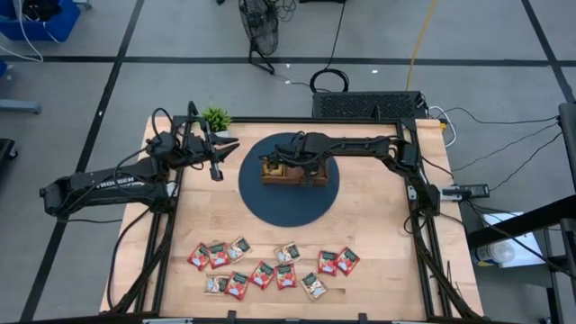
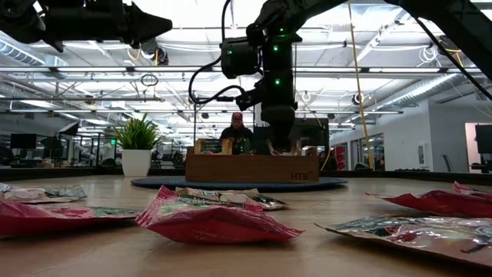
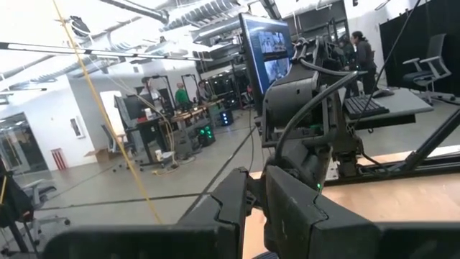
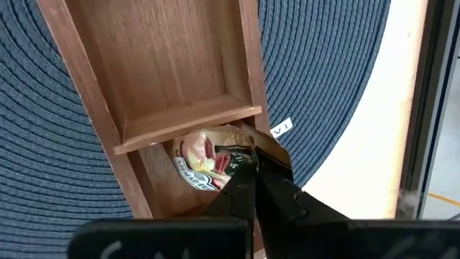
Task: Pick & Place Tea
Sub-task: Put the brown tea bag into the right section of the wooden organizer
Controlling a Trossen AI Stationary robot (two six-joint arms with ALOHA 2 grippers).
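Two arms: the right gripper (image 4: 248,169) is down inside an end compartment of the wooden tray (image 1: 292,175); the left gripper (image 1: 216,171) waits raised, off to the tray's left near the potted plant (image 1: 215,118).
Right gripper state: clenched on a tea sachet (image 4: 201,158), which sits crumpled and bowed against the compartment floor.
Left gripper state: cannot tell from the pictures; nothing seen between its fingers.
Tea location: one sachet in the tray under the right gripper, and tea already in the tray's left end compartment; the remaining sachets (image 1: 270,267) lie scattered along the near edge of the tabletop (image 1: 378,234), well apart from the tray.
Tray location: on the round dark mat (image 1: 270,202), mid-tabletop.
Step, judged: placing, with the release not yet made.
Risk one: the sachet may cling to the fingers on opening and lift back out, since it is pinched at its crumpled edge.
Risk two: the fingertips sit close to the compartment wall and divider; a sideways pull could nudge the tray across the mat.
Risk three: the bowed sachet may spring up over the rim.
In the way: nothing between tray and sachets; several overlap, which could make single picks awkward.
Beyond: a person stands far behind the tray in the low view.
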